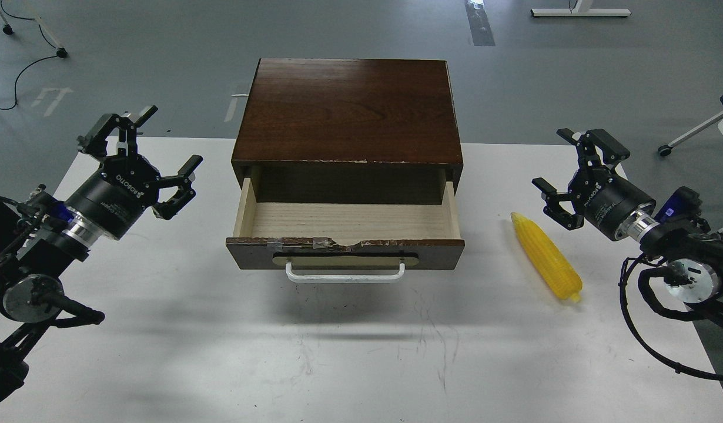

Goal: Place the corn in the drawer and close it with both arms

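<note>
The corn (546, 257) lies on the white table (220, 352), to the right of the drawer (345, 235), which is pulled out with nothing inside. Our right gripper (567, 170) hovers just beside the corn with fingers spread wide. Our left gripper (147, 141), well apart from the cabinet (348, 111), is wide too.

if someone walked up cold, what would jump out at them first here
The dark wooden cabinet in the middle of the white table, with its drawer pulled open and empty, draws the eye first. Next comes the bright yellow corn lying on the table to the right of the drawer. An open black hand hovers at each side, the left hand and the right hand, both holding nothing.
</note>
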### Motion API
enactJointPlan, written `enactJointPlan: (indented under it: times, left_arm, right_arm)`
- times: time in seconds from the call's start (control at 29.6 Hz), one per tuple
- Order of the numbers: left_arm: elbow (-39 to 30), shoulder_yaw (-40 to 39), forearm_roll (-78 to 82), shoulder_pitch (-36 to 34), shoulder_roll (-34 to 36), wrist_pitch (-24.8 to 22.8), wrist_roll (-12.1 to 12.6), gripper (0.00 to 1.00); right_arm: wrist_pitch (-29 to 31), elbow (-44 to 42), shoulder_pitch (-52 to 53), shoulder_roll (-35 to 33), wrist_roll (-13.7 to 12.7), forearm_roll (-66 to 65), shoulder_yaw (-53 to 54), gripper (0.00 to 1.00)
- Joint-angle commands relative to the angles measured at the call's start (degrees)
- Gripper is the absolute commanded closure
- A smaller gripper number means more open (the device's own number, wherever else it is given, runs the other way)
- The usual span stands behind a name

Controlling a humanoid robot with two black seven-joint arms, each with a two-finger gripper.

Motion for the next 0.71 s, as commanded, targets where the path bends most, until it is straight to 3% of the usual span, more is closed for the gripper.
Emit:
enactJointPlan:
  times: [0.0, 0.24, 0.47, 0.68]
  left_arm:
    - [0.09, 0.34, 0.0, -0.17, 0.09, 0.0, 0.05, 0.0]
    - [-0.09, 0.34, 0.0, -0.26, 0.62, 0.0, -0.39, 0.0]
    - [-0.7, 0.52, 1.67, -0.26, 0.53, 0.0, -0.48, 0.0]
    - [-1.14, 0.52, 1.75, -0.17, 0.53, 0.0, -0.48, 0.0]
  right_arm:
    - [0.15, 0.31, 0.09, -0.42, 0.0, -0.9, -1.09, 0.0]
    - [-0.47, 1.98, 2.99, -6.4, 0.0, -17.25, -1.09, 0.0]
    - [-0.29, 2.59, 8.7, -15.44, 0.0, -49.8, -1.18, 0.0]
    - [-0.21, 2.59, 8.88, -15.72, 0.0, -69.34, -2.67, 0.0]
